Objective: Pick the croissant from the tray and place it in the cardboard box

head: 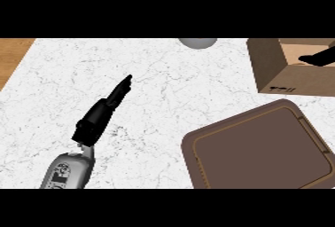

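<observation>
The white marble tabletop [170,84] carries a brown tray [262,150] at its near right corner, with no croissant on it. The cardboard box [270,66] stands open at the far right corner. The left hand [99,116] rests left of the middle, fingers straight and together. The right hand [318,57] is inside the box; its grasp cannot be told. The croissant is out of sight, probably in the box, so the task looks nearly done.

free: bare table [163,88] all round left hand [103,111] | tray [262,150] to its right | box [274,71] ahead-right, right hand [319,57] inside | narrow gap between tray and box | grey round thing [197,42] far ahead
</observation>
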`<control>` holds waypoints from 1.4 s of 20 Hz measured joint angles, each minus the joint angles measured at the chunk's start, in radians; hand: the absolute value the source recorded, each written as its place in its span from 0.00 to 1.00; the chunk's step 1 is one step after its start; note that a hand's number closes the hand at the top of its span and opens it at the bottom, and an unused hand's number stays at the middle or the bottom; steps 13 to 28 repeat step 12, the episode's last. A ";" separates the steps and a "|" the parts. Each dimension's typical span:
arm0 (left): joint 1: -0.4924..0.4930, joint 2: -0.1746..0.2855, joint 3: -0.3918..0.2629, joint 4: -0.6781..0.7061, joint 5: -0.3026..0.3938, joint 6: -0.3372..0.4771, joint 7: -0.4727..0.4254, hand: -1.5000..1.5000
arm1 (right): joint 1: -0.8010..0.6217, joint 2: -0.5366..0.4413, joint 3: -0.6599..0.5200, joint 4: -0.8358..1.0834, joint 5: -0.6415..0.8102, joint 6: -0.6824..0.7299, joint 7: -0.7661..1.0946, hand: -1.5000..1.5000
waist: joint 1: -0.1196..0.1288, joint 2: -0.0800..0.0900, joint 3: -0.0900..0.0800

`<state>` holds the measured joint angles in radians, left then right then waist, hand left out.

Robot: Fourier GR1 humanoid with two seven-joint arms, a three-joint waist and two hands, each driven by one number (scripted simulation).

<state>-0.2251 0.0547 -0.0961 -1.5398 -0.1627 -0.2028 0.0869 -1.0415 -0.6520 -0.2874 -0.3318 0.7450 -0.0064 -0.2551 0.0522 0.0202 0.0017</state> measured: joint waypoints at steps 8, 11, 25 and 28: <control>-0.006 0.005 0.012 0.017 0.005 -0.004 -0.019 0.50 | -0.016 -0.022 -0.184 0.068 -0.175 -0.002 -0.125 0.00 | -0.002 0.004 0.002; -0.017 0.009 0.018 0.013 0.009 -0.008 -0.006 0.50 | -0.011 -0.045 -0.276 0.085 -0.267 0.026 -0.165 0.00 | -0.006 0.003 0.003; -0.012 0.008 0.017 0.008 0.008 -0.006 -0.005 0.50 | -0.010 -0.054 -0.303 0.092 -0.294 0.038 -0.172 0.00 | -0.007 0.002 0.003; -0.012 0.008 0.017 0.008 0.008 -0.006 -0.005 0.50 | -0.010 -0.054 -0.303 0.092 -0.294 0.038 -0.172 0.00 | -0.007 0.002 0.003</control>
